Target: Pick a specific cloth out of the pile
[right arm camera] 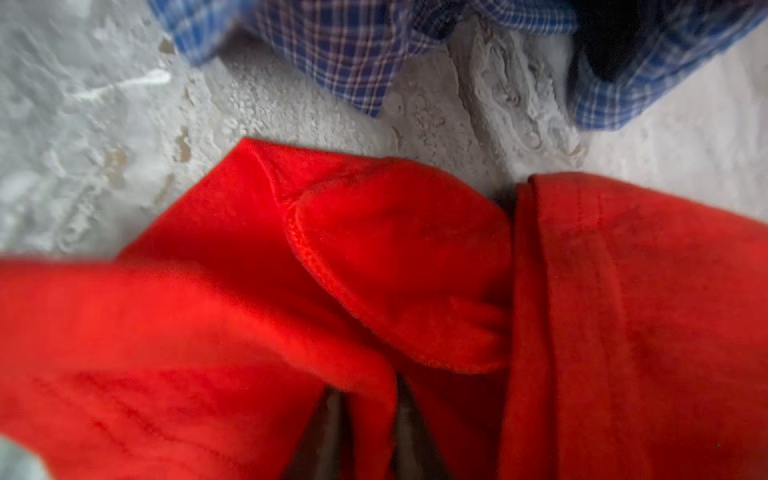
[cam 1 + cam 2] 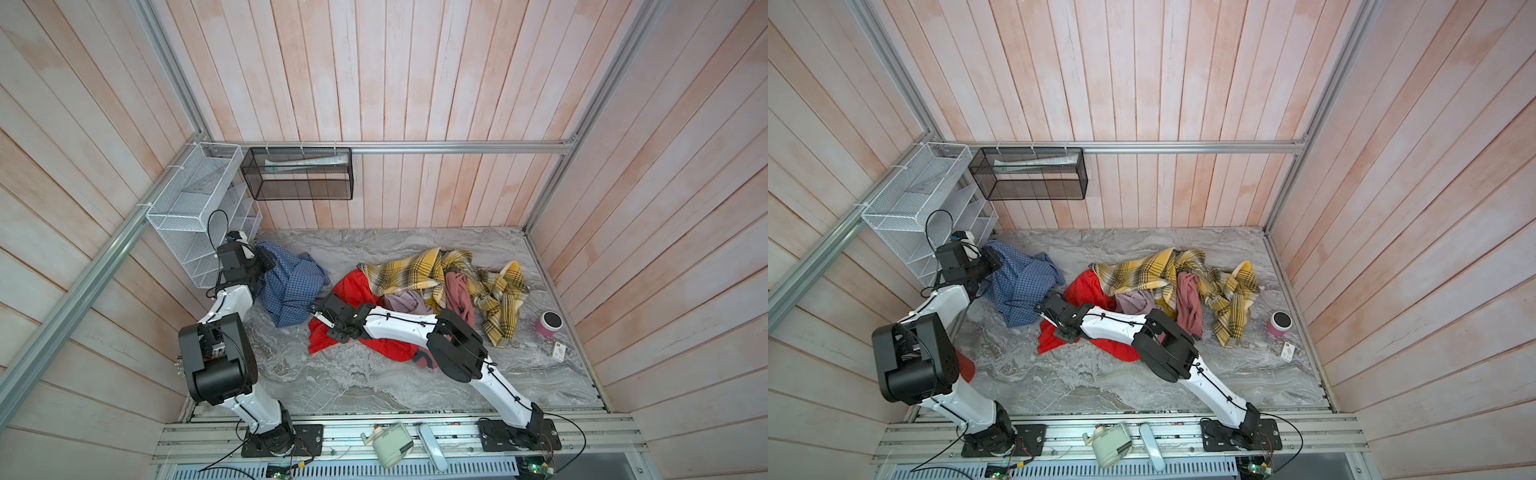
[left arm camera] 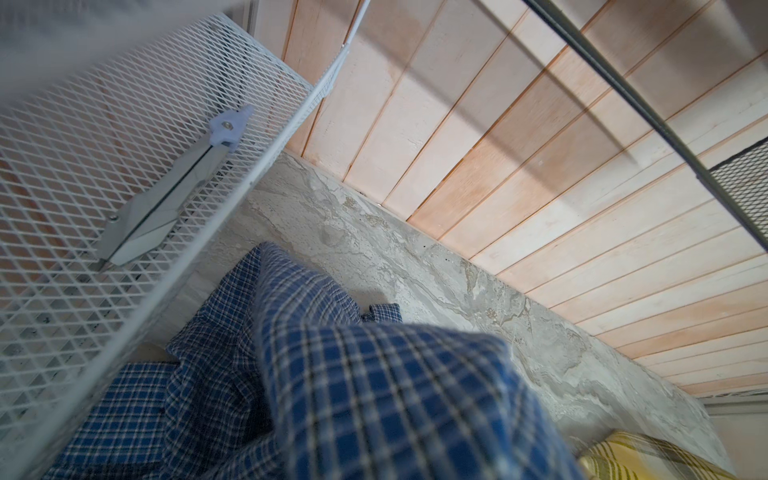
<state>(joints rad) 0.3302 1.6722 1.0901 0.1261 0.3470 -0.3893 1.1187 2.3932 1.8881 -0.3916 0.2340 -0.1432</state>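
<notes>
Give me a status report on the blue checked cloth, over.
Left gripper shut on blue checked cloth, beside white mesh rack. Right gripper shut on red cloth at pile edge. Blue cloth apart from pile, table showing between.

White arm shells (image 2: 395,326), boxy black joint housings (image 2: 216,365), black cables (image 2: 505,384) clipped alongside — black bolted base plates (image 2: 488,438)

The cloth (image 2: 293,286) lies clear of the pile (image 2: 415,270), far left on the tabletop (image 2: 374,374).
Thin blue fabric with a fine dark-and-white check, bunched; far-left end drawn up into a peak, the rest draped down to the marble. Pile right of centre: yellow-brown plaid on top, dusty pink folds mid-heap, red cloth (image 2: 353,291) spread nearest the blue, edges close.
</notes>
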